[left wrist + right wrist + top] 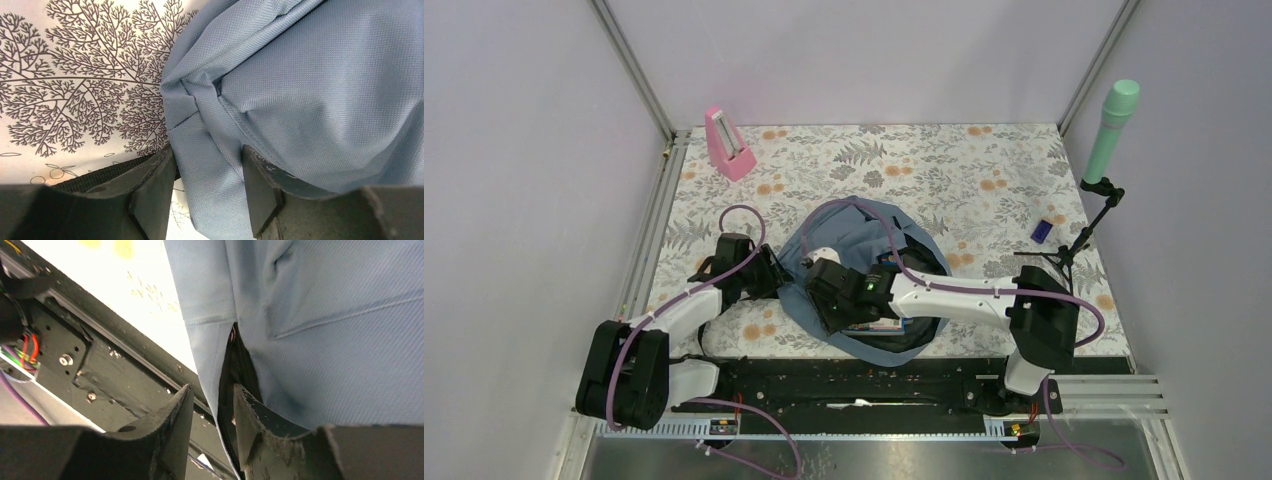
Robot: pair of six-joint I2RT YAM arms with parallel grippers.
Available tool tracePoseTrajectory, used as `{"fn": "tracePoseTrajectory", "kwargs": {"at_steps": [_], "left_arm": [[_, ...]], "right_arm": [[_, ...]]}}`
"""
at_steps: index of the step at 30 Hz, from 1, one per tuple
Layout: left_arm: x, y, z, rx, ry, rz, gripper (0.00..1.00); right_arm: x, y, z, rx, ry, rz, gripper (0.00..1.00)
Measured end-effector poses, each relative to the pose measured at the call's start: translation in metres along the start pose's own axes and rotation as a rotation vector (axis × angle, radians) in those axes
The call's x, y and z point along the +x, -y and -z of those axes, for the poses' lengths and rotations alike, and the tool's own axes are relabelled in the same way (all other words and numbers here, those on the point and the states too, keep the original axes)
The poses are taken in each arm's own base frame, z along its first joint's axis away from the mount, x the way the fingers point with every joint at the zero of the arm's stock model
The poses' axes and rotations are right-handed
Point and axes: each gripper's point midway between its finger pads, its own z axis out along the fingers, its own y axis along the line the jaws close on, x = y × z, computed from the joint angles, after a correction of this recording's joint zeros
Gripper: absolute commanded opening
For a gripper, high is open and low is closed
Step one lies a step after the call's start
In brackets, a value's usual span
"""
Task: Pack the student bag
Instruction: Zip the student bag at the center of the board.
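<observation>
Floral cloth covers the tabletop (984,170), and the student bag (854,238) lies slumped at its middle, close to the near edge. My left gripper (207,155) straddles a folded seam on the bag's left side, jaws about half apart with cloth filling the gap. My right gripper (212,390) straddles the dark zipper edge on the near side, jaws narrower. Whether either pinch has actually bitten I cannot tell. I judge the bag soft, light and floppy (it will sag rather than lift as one piece), so the doubled seams and zipper edge are the places to hold. Further out, a pink wedge (728,143) stands at the far left corner and a small blue block (1042,231) lies near the right edge.
</observation>
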Motion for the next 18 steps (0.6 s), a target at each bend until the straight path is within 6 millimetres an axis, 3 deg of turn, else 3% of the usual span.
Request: {"fn": "tracePoseTrajectory", "kwargs": {"at_steps": [6, 18], "left_arm": [[0.001, -0.001, -0.001, -0.004, -0.003, 0.001, 0.47], [0.001, -0.002, -0.001, -0.007, -0.005, 0.002, 0.45]], "right_arm": [[-0.016, 0.005, -0.007, -0.045, 0.027, -0.090, 0.39], [-0.008, 0.009, -0.013, -0.063, -0.001, -0.129, 0.21]]}}
